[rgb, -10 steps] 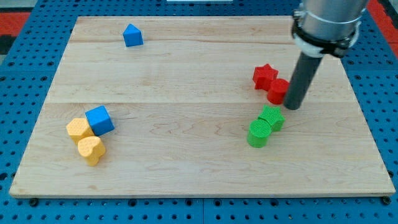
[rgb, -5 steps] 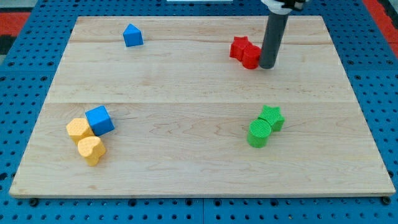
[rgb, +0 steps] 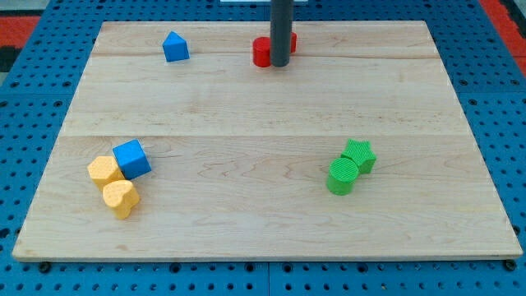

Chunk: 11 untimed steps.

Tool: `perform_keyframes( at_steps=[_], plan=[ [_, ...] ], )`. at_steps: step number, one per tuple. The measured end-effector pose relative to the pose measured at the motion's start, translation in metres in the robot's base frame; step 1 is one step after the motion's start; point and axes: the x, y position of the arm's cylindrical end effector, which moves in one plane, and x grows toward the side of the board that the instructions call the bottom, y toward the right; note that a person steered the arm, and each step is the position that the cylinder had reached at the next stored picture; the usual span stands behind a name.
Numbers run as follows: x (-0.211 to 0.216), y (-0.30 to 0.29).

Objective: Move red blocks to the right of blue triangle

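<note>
Here, each label marks what you see, taken from the view's left to the view's right.

Surface: a pale wooden board (rgb: 246, 164) with lengthwise grain and faint plank seams, lying on a blue perforated base (rgb: 509, 131); red perforated patches show at the top corners.

Yellow blocks: two ribbed pieces touching one another near the lower left; the upper yellow block (rgb: 103, 170) looks roughly hexagonal, the lower yellow block (rgb: 121, 197) heart-like.

Blue cube (rgb: 131, 159): tilted, touching the upper yellow block on its right.

Blue triangle (rgb: 175, 47): a small house-shaped prism near the top edge, left of centre, standing apart from everything else.

Red cylinder (rgb: 262, 52): a short round piece near the top edge, to the right of the blue triangle with bare board between them.

My tip (rgb: 279, 64): the lower end of the straight dark rod, set against the red cylinder's right side and just below it; you will find no fingers to read as apart or together, only this rod.

Second red block (rgb: 292, 41): mostly hidden behind the rod, only a sliver showing on its right; its shape cannot be told.

Green cylinder (rgb: 343, 176): ribbed, at lower right.

Green star (rgb: 360, 154): touching the green cylinder, above and right of it.
</note>
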Motion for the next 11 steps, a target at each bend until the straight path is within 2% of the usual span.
perform_keyframes(
  at_steps=[1,2,3,4,5,7,10,11],
  plan=[
    [0.0,0.004],
    [0.029,0.021],
    [0.039,0.075],
    [0.027,0.098],
    [-0.005,0.11],
    [-0.048,0.042],
    [-0.046,-0.13],
    [-0.027,-0.106]
  ],
)
